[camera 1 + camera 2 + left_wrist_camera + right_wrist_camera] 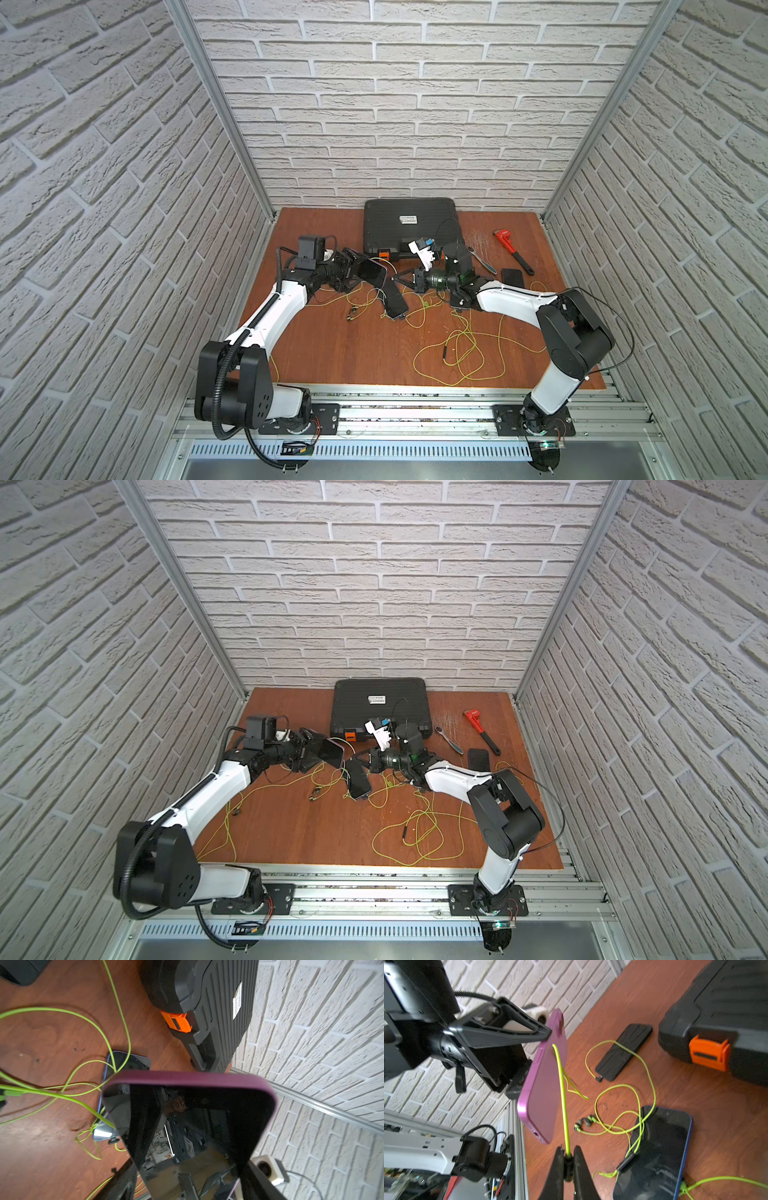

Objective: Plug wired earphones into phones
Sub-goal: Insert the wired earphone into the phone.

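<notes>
My left gripper (pixel 360 271) is shut on a purple-edged phone (pixel 372 271), holding it tilted above the table; in the left wrist view its glossy screen (pixel 197 1126) fills the space between the fingers. My right gripper (pixel 568 1150) is shut on the dark plug (pixel 568 1162) of a yellow-green earphone cord (pixel 562 1088). That cord runs across the phone's purple back (pixel 544 1084). The phone's port end (pixel 536 1134) is close to the right fingertips but apart from them. A blue-rimmed phone (pixel 656 1153) and a ribbed black phone (pixel 623 1052) lie on the table with cords at their ends.
A big black case (pixel 409 226) with orange latches stands at the back. A red pipe wrench (pixel 513 251), a ratchet (pixel 482 259) and another phone (pixel 512 277) lie at the right. Loose cord loops (pixel 457 357) and earbuds (pixel 583 1123) are spread over the wooden table (pixel 332 353).
</notes>
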Available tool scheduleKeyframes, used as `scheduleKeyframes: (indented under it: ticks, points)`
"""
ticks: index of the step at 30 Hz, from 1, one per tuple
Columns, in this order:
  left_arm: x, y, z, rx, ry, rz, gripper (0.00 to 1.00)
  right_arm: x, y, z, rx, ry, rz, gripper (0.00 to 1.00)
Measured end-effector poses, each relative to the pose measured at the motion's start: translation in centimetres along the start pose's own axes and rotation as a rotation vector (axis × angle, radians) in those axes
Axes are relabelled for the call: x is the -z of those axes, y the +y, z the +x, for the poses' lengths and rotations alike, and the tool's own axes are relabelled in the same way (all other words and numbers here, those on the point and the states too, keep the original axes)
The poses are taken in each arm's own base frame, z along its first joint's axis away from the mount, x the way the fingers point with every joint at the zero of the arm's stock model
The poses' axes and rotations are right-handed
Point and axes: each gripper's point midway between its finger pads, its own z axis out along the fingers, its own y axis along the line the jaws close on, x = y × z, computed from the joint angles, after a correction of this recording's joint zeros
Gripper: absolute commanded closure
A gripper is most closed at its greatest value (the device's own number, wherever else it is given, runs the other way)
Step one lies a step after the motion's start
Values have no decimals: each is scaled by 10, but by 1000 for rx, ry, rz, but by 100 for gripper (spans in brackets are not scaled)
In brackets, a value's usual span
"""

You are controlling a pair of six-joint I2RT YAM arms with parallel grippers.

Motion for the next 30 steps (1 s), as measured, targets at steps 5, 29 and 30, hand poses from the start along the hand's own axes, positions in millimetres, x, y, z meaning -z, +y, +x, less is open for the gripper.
scheduleKeyframes:
  ticks: [5, 29, 30]
  points:
    - [-5, 7, -2, 92, -2, 16, 100, -2, 11, 4, 46, -53, -6, 94]
    - [-7, 1, -4, 163, -6, 65, 100, -10, 2, -11, 76, -183, 22, 94]
    - [-7, 1, -4, 163, -6, 65, 100, -11, 2, -10, 73, -180, 23, 94]
